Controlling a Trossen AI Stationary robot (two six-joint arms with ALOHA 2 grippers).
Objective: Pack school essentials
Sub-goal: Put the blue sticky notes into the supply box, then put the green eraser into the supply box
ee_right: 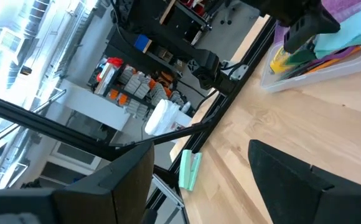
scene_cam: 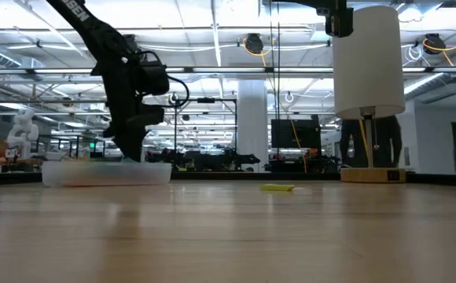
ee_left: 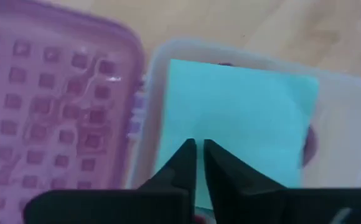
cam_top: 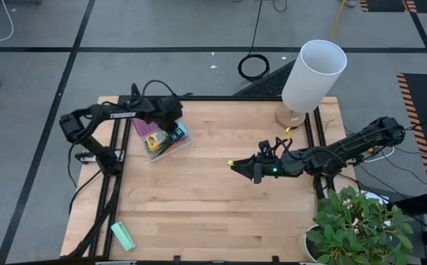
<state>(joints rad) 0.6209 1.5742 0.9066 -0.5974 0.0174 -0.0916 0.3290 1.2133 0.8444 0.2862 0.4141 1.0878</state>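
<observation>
A clear box [cam_top: 168,143] stands at the table's far left and holds pens, a yellow-green crayon box and, on top, the cyan sticky-note pad [ee_left: 236,118]. Its purple lid [ee_left: 50,99] lies open beside it. My left gripper [ee_left: 199,152] points down into the box over the pad, its fingers almost together with nothing between them. My right gripper [cam_top: 244,168] hovers open near the table's middle. A tiny yellow piece [cam_top: 230,163] lies on the wood just beyond its fingertips and also shows in the low view [scene_cam: 277,188]. My left gripper comes from above with its fingertips [ee_left: 187,155] at the pad's top face [ee_left: 230,162], near one edge. I cannot tell whether they touch it. The pad lies flat in the box.
A mint-green block [cam_top: 123,237] lies at the near left corner. A lamp with a white shade [cam_top: 313,75] stands at the far right, and a potted plant [cam_top: 361,224] at the near right. Bare wood spreads across the middle and near side.
</observation>
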